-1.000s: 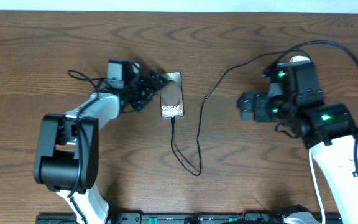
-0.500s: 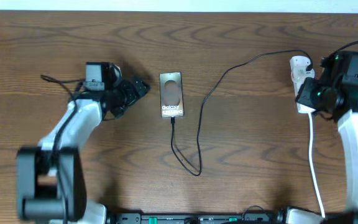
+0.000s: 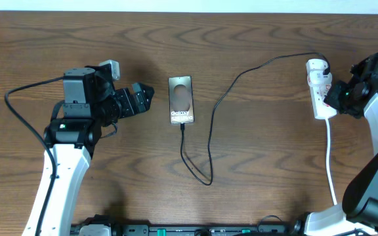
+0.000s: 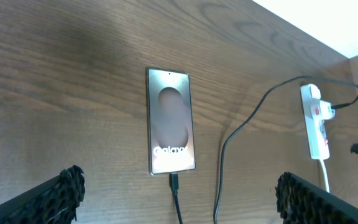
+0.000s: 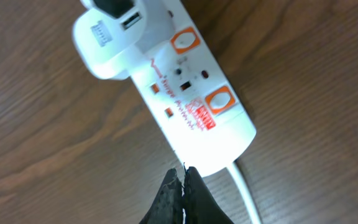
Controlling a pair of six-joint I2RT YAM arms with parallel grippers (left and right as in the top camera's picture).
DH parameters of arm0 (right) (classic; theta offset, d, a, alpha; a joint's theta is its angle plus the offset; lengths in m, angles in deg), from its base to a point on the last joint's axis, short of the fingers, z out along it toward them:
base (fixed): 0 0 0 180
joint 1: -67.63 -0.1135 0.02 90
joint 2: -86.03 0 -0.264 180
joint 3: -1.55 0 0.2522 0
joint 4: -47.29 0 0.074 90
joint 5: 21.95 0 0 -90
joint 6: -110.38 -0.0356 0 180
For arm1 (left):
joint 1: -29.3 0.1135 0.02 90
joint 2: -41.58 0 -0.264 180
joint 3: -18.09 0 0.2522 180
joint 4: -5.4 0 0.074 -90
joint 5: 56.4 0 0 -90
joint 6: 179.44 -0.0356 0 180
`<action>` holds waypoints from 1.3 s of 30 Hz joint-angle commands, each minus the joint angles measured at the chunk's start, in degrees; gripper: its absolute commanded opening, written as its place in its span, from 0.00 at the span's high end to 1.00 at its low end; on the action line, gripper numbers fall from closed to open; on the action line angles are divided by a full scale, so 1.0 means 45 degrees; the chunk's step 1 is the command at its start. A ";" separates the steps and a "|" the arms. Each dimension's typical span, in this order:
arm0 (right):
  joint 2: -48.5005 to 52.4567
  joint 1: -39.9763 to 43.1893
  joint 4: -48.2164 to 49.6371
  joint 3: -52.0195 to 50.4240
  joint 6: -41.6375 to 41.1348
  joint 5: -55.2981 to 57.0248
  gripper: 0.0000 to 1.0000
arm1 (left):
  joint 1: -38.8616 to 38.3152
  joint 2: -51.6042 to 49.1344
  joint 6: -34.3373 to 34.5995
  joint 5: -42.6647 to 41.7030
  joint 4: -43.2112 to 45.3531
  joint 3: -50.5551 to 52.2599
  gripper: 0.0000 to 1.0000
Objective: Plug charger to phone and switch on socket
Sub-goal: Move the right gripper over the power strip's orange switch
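Charger (image 3: pixel 209 147), position? (A)
Black cable loops over the table (image 3: pixel 274 170), centre of frame. Its tip sits at the phone's (image 3: pixel 180 99) lower edge and looks seated. The white adapter (image 5: pixel 110 43) is in the top end of the socket (image 3: pixel 319 98), far right. (B)
Phone? (A)
Flat, screen up, upper centre, "Galaxy" lit. (B)
Left gripper (image 3: pixel 143 98)? (A)
Just left of the phone, apart from it. Fingers (image 4: pixel 67 186) spread wide, nothing between them. (B)
Right gripper (image 5: pixel 182 186)? (A)
Fingertips (image 5: pixel 169 196) pressed together, nothing held. They sit at the socket end where its cord (image 5: pixel 246 193) leaves; touching or just off, cannot tell. (B)
Switches (image 5: pixel 219 102)? (A)
Two orange-red ones on the socket face. On or off: cannot tell. (B)
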 commanded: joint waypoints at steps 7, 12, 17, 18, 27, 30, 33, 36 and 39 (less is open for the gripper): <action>0.1277 0.0345 0.1661 0.0136 0.0563 -0.0238 0.99 | -0.0019 0.0165 -0.0597 0.0121 -0.0359 -0.0034 0.00; 0.1617 0.0340 0.2963 0.0136 0.0631 -0.0228 0.99 | -0.0019 0.0165 -0.0602 0.0121 -0.0447 -0.0034 0.00; 0.1681 0.0345 0.3789 0.0136 0.0665 -0.0223 0.99 | -0.0019 0.0165 -0.0602 0.0121 -0.0447 -0.0034 0.00; 0.1685 0.0345 0.3905 0.0136 0.0665 -0.0223 0.99 | -0.0019 0.0165 -0.0602 0.0121 -0.0447 -0.0034 0.00; 0.2079 0.0345 0.4381 0.0136 0.0661 -0.0233 0.99 | -0.0019 0.0165 -0.0597 0.0121 -0.0447 -0.0034 0.00; 0.2365 0.0369 0.4347 0.0136 0.0656 -0.0233 0.99 | -0.0019 0.0165 -0.0602 0.0121 -0.0452 -0.0034 0.00; 0.2603 0.0393 0.4488 0.0136 0.0656 -0.0233 0.99 | -0.0019 0.0165 -0.0602 0.0121 -0.0452 -0.0034 0.00; 0.2783 0.0418 0.4673 0.0136 0.0661 -0.0228 0.99 | -0.0019 0.0165 -0.0602 0.0121 -0.0452 -0.0034 0.00; 0.2973 0.0418 0.4843 0.0136 0.0661 -0.0238 0.99 | -0.0019 0.0165 -0.0602 0.0121 -0.0452 -0.0034 0.00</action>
